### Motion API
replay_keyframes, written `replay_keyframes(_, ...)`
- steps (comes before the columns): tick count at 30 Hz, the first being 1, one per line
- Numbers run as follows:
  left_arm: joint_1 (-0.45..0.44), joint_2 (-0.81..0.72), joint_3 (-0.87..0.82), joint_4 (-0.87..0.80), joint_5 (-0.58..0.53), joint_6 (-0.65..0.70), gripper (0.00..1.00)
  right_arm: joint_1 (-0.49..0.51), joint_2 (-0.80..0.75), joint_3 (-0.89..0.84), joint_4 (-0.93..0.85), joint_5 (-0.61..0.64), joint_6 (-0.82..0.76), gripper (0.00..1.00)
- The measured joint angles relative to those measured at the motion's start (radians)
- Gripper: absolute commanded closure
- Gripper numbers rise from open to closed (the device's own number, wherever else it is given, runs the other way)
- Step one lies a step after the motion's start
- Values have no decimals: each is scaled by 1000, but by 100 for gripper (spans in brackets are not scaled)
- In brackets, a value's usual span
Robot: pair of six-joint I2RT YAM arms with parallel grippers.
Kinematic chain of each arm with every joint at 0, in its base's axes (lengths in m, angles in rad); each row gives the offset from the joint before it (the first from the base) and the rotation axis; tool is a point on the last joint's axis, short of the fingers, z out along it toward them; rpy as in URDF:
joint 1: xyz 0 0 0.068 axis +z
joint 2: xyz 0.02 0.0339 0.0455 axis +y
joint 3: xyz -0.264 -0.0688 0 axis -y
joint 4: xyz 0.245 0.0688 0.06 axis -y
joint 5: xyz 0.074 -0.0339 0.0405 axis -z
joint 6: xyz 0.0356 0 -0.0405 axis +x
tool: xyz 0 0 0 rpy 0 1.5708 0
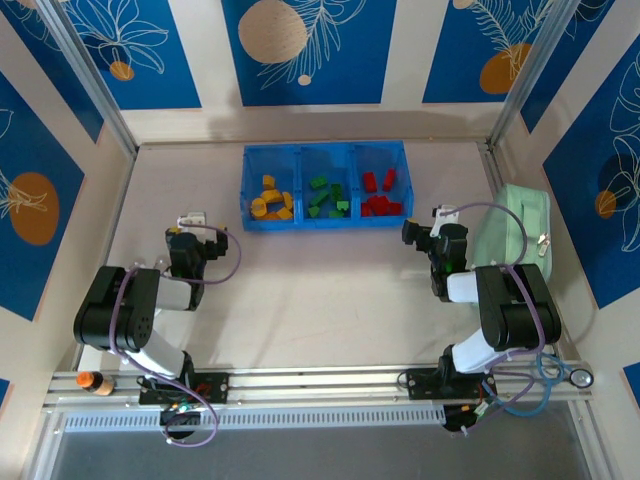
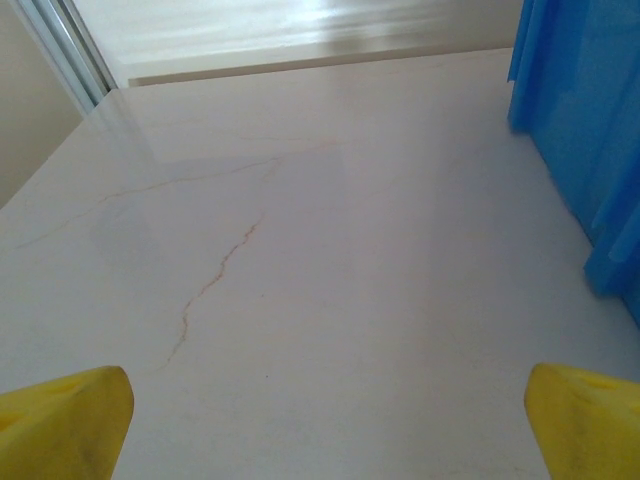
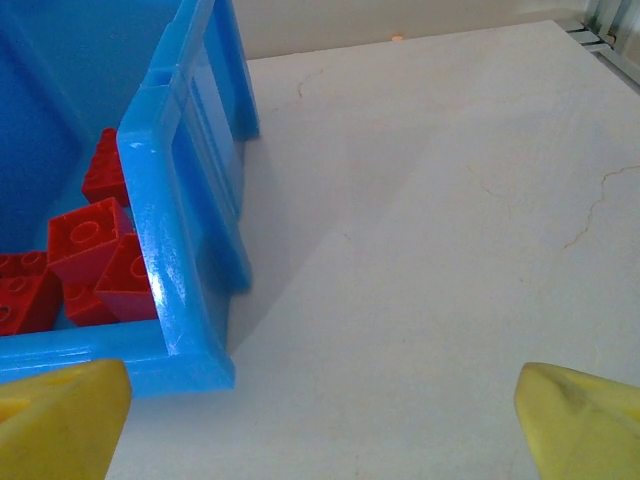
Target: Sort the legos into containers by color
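The containers are three compartments of one blue bin [image 1: 325, 223] at the back of the table. Yellow-orange legos [image 1: 272, 198] lie in the left compartment, green legos [image 1: 327, 197] in the middle one, red legos [image 1: 381, 196] in the right one. My left gripper [image 1: 190, 225] hovers low, short of the bin's left end, open, with bare table between its yellow fingertips [image 2: 70, 420]; the bin wall [image 2: 590, 150] is at the right. My right gripper [image 1: 437, 222] stands open by the bin's right front corner [image 3: 190, 300], beside the red legos [image 3: 85, 240], holding nothing.
A mint-green zippered pouch [image 1: 515, 235] lies against the right wall, beside the right arm. Metal frame posts stand at the back corners. Bare pale tabletop [image 1: 320, 290] stretches between the two arms in front of the bin.
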Motion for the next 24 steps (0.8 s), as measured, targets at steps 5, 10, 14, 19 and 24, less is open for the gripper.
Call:
replay_keyframes(5, 0, 0, 0, 0, 0, 0, 0, 0, 0, 0, 0, 0, 0, 1)
replay_keyframes(10, 0, 0, 0, 0, 0, 0, 0, 0, 0, 0, 0, 0, 0, 1)
replay_keyframes(14, 0, 0, 0, -2, 18, 2, 0, 0, 0, 0, 0, 0, 0, 1)
replay_keyframes(19, 0, 0, 6, -20, 67, 11, 0, 0, 0, 0, 0, 0, 0, 1)
replay_keyframes(24, 0, 0, 7, -23, 83, 11, 0, 0, 0, 0, 0, 0, 0, 1)
